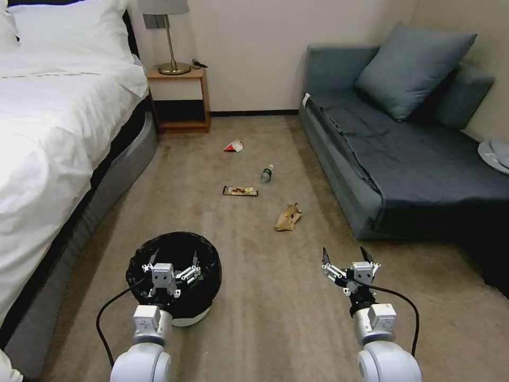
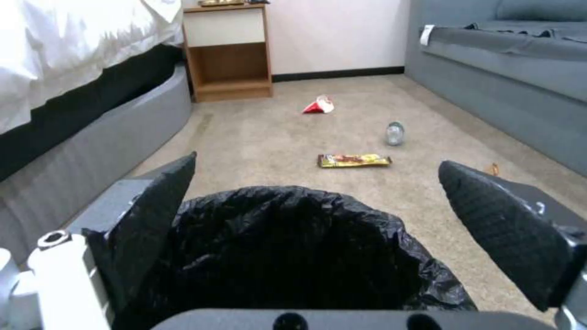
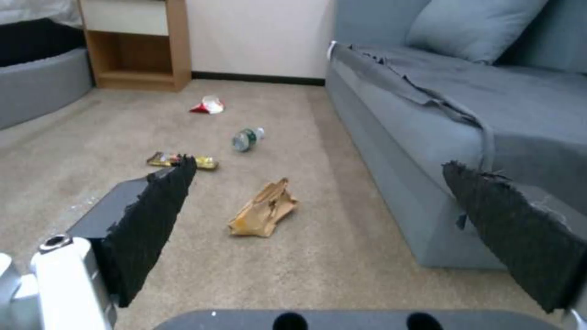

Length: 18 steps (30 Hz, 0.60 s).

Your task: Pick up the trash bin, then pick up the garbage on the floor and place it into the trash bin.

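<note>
One trash bin [image 1: 175,297] stands on the carpet at near left. The left pincer [image 1: 173,260] hovers over its opening, fingers apart. Four garbage items lie farther out: crumpled paper bag, bottle [image 1: 266,173], snack wrapper [image 1: 240,191], red-and-white packet [image 1: 233,146]. The right pincer [image 1: 344,258] hovers near the paper bag, fingers apart.

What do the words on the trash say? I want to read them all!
None can be read.
Snack wrapper: red and yellow print, too blurred.
Bottle: green label, too small.
Red-and-white packet: no legible writing.
Crumpled paper bag and trash bin: no text.
</note>
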Available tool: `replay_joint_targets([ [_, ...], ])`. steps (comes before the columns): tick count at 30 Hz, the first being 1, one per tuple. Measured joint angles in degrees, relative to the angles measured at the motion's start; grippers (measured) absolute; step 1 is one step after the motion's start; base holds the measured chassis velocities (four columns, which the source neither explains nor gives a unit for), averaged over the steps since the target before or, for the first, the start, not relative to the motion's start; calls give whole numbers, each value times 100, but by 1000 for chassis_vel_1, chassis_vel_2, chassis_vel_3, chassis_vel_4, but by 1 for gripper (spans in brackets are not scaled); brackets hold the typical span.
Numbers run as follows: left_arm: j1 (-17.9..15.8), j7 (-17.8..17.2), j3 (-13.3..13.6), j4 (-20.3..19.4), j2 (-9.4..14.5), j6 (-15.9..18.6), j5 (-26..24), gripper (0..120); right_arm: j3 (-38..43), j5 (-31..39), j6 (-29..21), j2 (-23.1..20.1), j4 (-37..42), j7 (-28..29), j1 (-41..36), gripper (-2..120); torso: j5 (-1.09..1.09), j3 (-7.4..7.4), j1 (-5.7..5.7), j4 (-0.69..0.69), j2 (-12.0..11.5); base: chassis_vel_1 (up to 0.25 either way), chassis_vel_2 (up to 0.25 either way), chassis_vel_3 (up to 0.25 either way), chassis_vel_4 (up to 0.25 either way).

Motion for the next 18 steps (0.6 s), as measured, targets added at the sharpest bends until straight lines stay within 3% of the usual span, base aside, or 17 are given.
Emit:
replay_joint_targets([
  [18, 0, 0, 0, 0, 0, 0, 0, 100, 0, 0, 0, 0, 0, 0, 0, 100, 0, 0, 0, 0, 0, 0, 0, 0, 0],
])
